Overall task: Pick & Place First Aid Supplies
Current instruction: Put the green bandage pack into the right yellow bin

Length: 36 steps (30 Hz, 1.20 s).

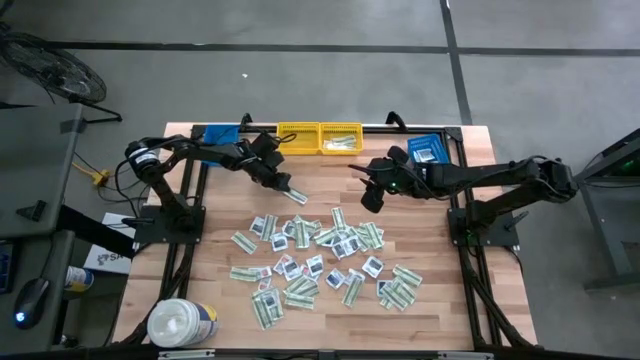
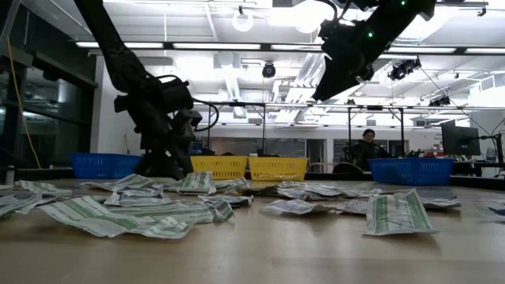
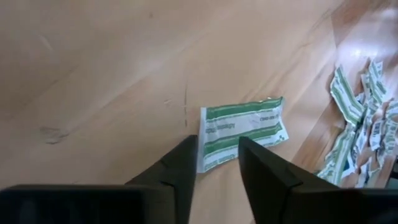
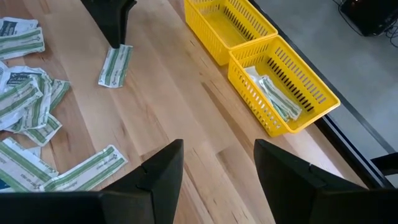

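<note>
- Dark fingers (image 3: 180, 168) of your left claw (image 3: 217, 163) straddle one green-white strip (image 3: 242, 129) flat on the counter (image 3: 93, 74), not clamped yet.
- Your right claw (image 4: 217, 171) hangs open above, near the yellow bins (image 4: 273, 81).

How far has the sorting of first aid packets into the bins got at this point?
Done: a few green-white strips lie in one yellow bin; the other yellow bin looks empty. In hand: the left gripper is down at a lone green-white strip on the table, fingers either side of its end, not lifted. The right gripper hangs open, holding nothing. Left: most of the packets remain scattered on the table.
</note>
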Tool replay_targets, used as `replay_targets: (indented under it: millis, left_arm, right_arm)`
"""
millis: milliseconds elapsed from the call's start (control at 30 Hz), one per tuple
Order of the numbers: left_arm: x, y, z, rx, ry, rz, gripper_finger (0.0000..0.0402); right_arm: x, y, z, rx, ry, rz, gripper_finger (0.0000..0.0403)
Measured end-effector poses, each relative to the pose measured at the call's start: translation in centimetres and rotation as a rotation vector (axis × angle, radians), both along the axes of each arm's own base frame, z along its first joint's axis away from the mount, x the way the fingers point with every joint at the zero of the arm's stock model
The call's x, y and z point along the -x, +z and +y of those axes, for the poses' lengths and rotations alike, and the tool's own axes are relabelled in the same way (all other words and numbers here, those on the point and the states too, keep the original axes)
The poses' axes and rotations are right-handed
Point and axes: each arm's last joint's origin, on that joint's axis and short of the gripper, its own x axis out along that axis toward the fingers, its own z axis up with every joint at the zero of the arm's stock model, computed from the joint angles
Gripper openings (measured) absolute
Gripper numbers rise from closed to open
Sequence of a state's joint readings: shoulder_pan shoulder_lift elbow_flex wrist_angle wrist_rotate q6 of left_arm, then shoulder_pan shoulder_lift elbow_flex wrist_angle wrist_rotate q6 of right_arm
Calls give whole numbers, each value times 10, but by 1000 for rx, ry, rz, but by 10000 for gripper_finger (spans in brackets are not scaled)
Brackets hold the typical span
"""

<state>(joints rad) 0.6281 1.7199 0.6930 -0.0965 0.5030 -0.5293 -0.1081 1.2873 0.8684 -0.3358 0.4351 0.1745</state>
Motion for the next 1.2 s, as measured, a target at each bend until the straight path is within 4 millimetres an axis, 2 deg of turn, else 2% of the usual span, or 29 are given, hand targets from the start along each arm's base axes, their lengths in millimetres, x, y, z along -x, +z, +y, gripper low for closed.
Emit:
replay_targets:
  millis: [433,733,967,1200]
  left_arm:
    - [1,-2,0,-32,-15,11,6]
    - [-2,1,1,-37,-52,-38,1]
    - [0,18,-2,-79,-80,-99,1]
    - [-7,41,-9,-220,-138,-180,0]
  right_arm:
    - [1,-1,0,-3,-1,19,191]
    - [1,-2,0,-5,-2,21,191]
    - [1,-1,0,-21,-2,8,191]
    - [-3,0,1,-56,27,-31,191]
